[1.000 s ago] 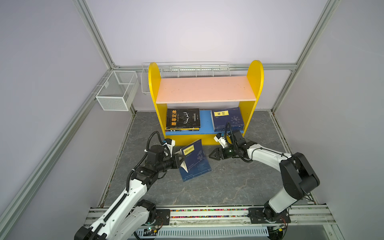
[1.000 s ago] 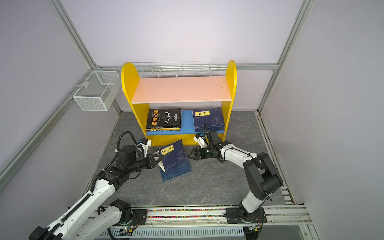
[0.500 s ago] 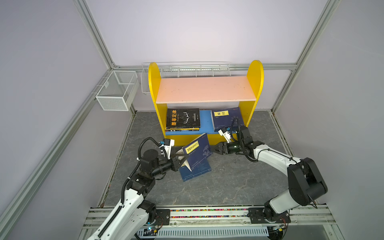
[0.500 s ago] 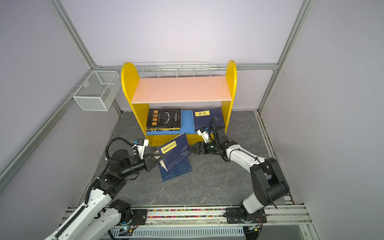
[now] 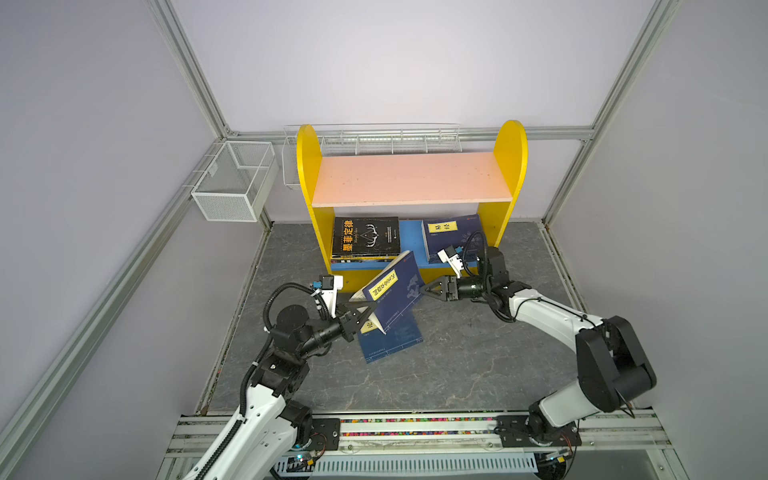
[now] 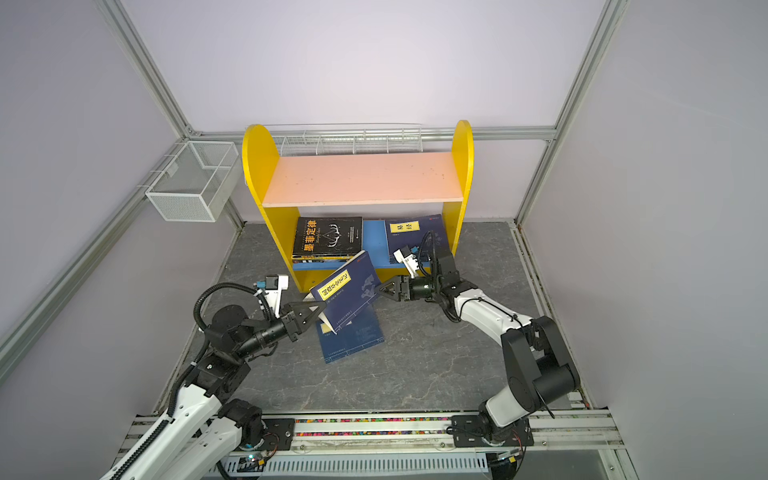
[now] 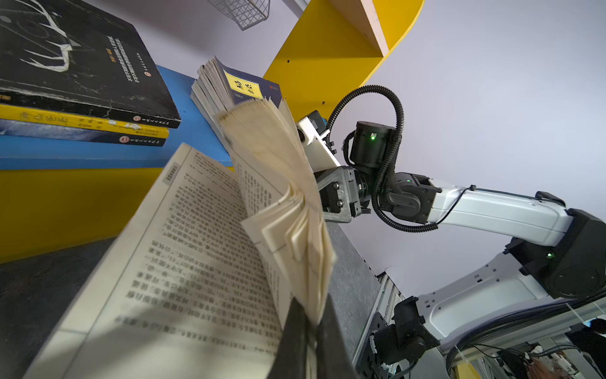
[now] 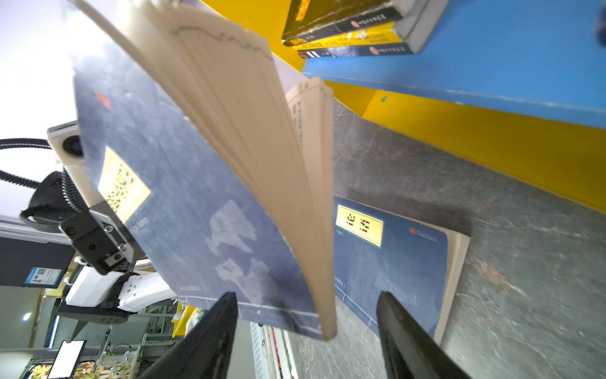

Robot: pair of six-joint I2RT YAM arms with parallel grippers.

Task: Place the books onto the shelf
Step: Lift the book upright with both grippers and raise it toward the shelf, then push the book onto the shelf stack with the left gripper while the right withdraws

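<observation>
Shelving in progress: the left hand [image 5: 366, 314], pressed together on a corner of a raised navy book [image 5: 395, 286], holds it tilted and fanned open just in front of the shelf [image 5: 308, 166]; the right hand [image 5: 424, 289] is spread at the book's opposite edge, contact unclear. A second navy book [image 5: 395, 343] lies flat on the tabletop [image 5: 478, 365] beneath; a black-topped stack [image 5: 365, 239] and a navy stack [image 5: 451, 232] rest on the blue lower board [image 5: 411, 241].

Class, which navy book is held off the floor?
The tilted navy book, pinched by the left gripper; the others lie flat on the floor and the shelf.
</observation>
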